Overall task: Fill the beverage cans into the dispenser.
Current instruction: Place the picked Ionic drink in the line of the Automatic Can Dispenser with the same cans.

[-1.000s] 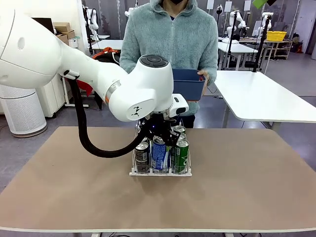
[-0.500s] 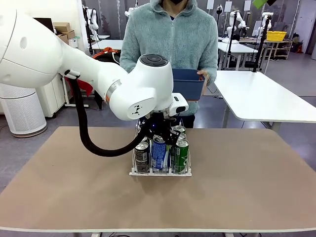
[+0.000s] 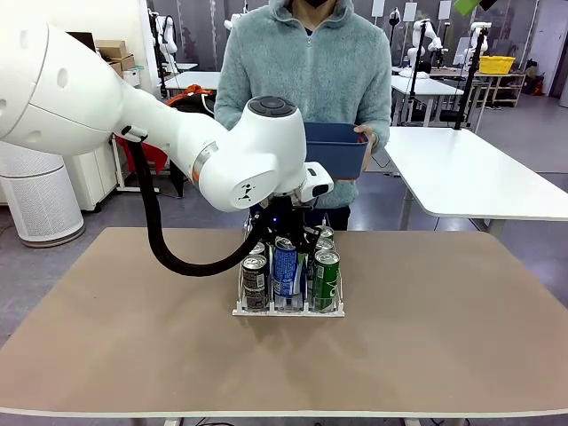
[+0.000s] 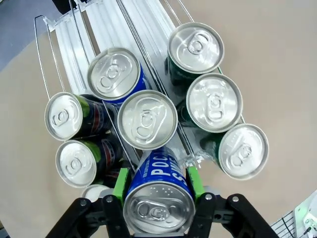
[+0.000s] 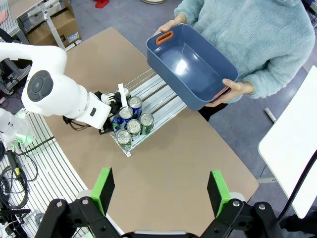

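The white dispenser (image 3: pixel 288 310) stands mid-table with several beverage cans in its three lanes. My left gripper (image 3: pixel 284 236) reaches down over its front and is shut on a blue-and-white can (image 3: pixel 286 271) in the middle lane. In the left wrist view the green pads (image 4: pixel 120 184) clamp that blue-and-white can (image 4: pixel 159 196) from both sides, with black cans (image 4: pixel 74 161) in one outer lane, green cans (image 4: pixel 214 104) in the other, and bare lane floor of the dispenser (image 4: pixel 99 29) beyond. My right gripper (image 5: pixel 161 193) hangs open high above the table, looking down on the dispenser (image 5: pixel 148 96).
A person stands at the far side holding a dark blue bin (image 3: pixel 337 149) in both hands above the table's far edge; from above, the inside of the bin (image 5: pixel 190 64) is bare. The left arm's wrist (image 3: pixel 257 160) looms over the dispenser.
The left arm has shifted slightly, and the blue-and-white can in its grip sits about as high as before. The person and the bin have not moved.
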### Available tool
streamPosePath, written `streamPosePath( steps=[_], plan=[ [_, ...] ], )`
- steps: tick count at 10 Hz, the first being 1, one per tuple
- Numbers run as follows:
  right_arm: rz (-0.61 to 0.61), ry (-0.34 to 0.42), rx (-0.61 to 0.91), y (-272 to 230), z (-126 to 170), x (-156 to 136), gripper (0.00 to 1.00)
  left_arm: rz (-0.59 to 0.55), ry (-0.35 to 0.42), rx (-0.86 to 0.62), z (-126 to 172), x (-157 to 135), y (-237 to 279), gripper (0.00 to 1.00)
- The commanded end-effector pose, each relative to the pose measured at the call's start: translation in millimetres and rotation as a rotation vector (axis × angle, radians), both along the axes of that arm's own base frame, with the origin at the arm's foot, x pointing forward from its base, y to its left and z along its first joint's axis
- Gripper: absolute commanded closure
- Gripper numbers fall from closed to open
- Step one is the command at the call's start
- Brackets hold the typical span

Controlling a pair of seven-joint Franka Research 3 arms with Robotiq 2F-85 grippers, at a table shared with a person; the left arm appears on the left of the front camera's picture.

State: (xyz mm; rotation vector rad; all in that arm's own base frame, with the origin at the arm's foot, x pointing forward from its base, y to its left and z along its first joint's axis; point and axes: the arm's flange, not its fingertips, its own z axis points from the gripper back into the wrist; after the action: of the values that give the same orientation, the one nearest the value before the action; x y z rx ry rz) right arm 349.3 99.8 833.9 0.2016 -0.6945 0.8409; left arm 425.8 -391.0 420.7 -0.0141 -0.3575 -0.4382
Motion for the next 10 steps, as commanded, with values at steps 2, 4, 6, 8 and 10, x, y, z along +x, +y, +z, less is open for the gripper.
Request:
streamPosePath(
  steps=[2,4,6,8,10],
  plan=[
    [-0.002,0.001,-0.002,0.6,-0.3,0.2,0.00,0.009,-0.074,-0.037,-6.4,17.5,-5.0,0.43],
    [-0.002,0.001,-0.002,0.6,-0.3,0.2,0.00,0.011,-0.060,-0.048,-12.4,17.6,-8.3,0.43],
    [-0.002,0.001,-0.002,0.6,-0.3,0.2,0.00,0.017,-0.019,-0.064,-20.2,13.9,-8.9,0.43],
    [-0.002,0.001,-0.002,0.6,-0.3,0.2,0.00,0.025,0.006,-0.069,-26.4,9.9,-7.5,0.43],
    [-0.002,0.001,-0.002,0.6,-0.3,0.2,0.00,0.040,0.031,-0.072,-31.4,2.7,-5.1,0.43]
  ],
)
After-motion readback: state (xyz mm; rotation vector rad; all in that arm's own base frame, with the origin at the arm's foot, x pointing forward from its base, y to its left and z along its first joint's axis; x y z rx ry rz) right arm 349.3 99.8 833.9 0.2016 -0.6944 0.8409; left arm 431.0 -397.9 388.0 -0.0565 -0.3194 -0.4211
